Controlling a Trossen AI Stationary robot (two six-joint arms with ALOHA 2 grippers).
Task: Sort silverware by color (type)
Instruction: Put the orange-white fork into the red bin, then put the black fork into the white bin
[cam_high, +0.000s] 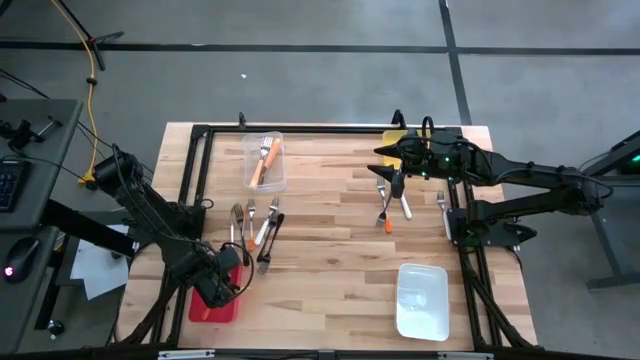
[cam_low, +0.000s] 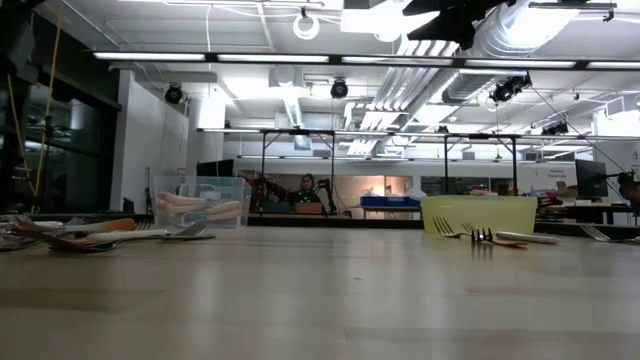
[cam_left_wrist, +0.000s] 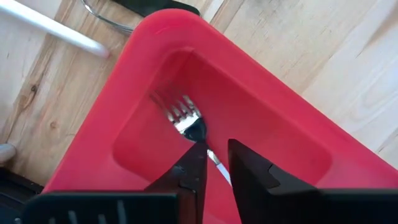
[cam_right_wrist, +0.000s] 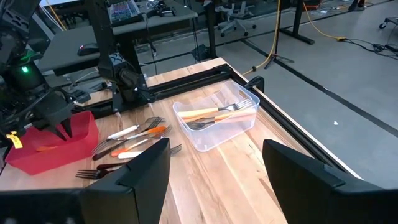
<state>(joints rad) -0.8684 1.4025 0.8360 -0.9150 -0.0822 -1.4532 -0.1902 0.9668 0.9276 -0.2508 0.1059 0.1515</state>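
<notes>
Red bin (cam_left_wrist: 124, 87) under left hand (cam_left_wrist: 214, 163), fingers slightly parted around fork (cam_left_wrist: 186, 118); right hand (cam_right_wrist: 214, 168) wide open.

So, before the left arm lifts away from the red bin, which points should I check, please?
1. Fork inside red bin: ok.
2. Left gripper jaws parted, a narrow gap: ok.
3. Fork fully free of the fingers: cannot tell.
4. Right gripper open, above the table's far right, away from the left arm: ok.
5. Unsorted forks beside the red bin remain: ok.
</notes>
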